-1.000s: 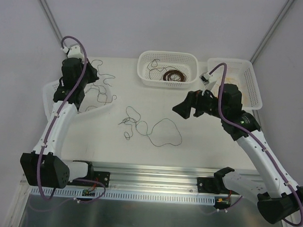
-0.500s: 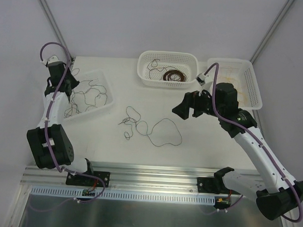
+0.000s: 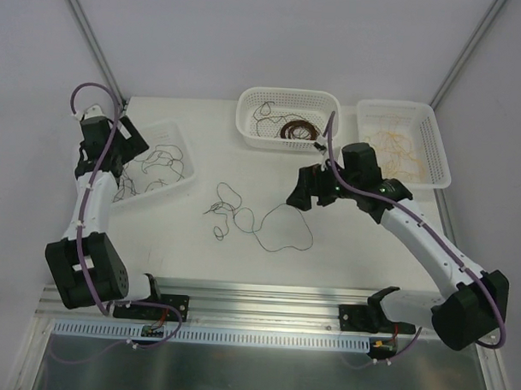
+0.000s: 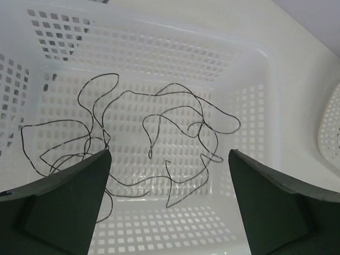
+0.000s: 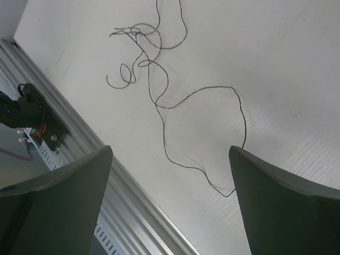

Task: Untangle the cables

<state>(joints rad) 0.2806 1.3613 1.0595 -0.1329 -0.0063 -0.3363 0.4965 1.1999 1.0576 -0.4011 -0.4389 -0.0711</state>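
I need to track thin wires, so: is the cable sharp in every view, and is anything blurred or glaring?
Top external: even, soft light, no glare; the cable reads thin but clear on the table. Left wrist: strands in the basket are sharp, left fingers dark and soft-edged. Right wrist: cable crisp, right fingers blurred.

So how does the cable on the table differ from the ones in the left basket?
The table cable lies on the table, tangled at one end with one wide loop. The basket cables sit inside the left basket, many overlapping squiggles. Both are thin and dark.
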